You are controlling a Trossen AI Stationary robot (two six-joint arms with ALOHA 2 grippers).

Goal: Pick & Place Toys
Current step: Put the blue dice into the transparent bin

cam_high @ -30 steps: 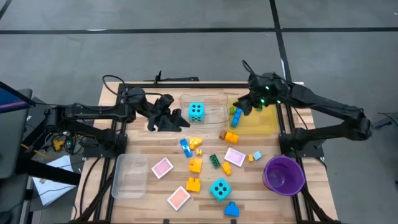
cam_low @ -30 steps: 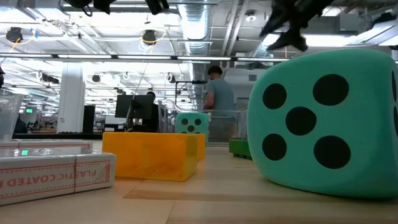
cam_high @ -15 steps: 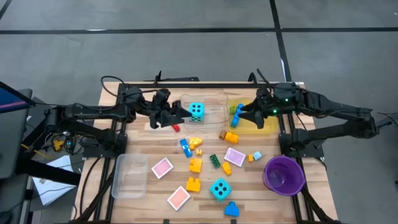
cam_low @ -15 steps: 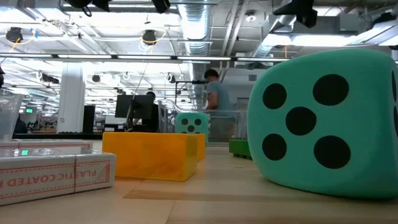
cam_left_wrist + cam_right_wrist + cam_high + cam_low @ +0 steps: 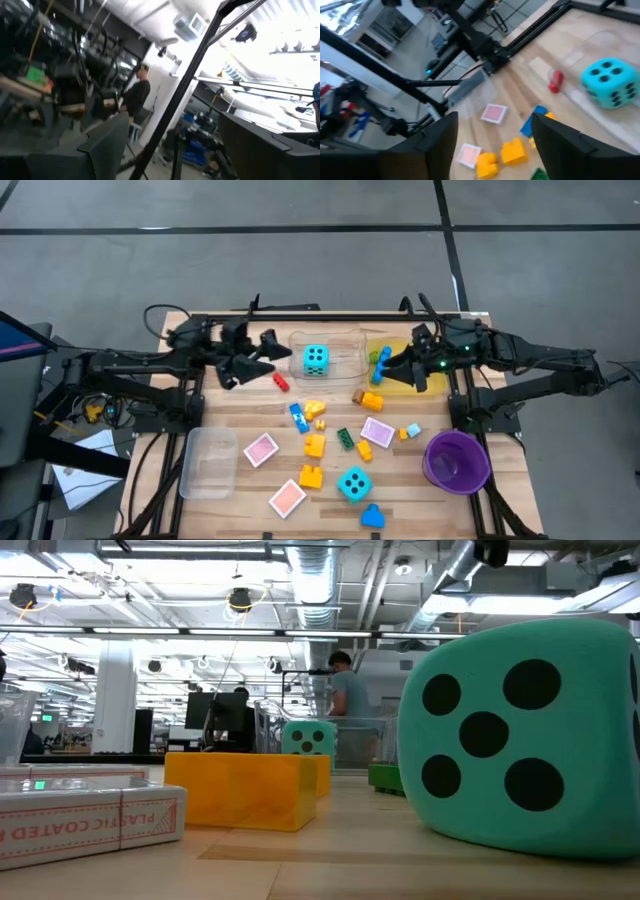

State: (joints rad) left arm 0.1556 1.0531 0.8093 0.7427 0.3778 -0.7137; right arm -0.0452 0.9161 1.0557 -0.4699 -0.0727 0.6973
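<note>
probably a robotics lab: exposed ceiling ducts (image 5: 315, 580), monitors (image 5: 225, 715), a person (image 5: 350, 690) behind.

Large turquoise foam die with black dots (image 5: 520, 735) cut off by low view's right edge. Clear rectangular plastic tray (image 5: 12, 730) cropped at left. Left wrist view blurred; person (image 5: 136, 95) indistinct.

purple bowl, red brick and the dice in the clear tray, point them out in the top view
purple bowl (image 5: 430, 463): high view, on its left rim.
red brick (image 5: 282, 383): high view, middle of the brick.
turquoise die in the clear tray (image 5: 316, 359): high view, centre of its top face.
</note>
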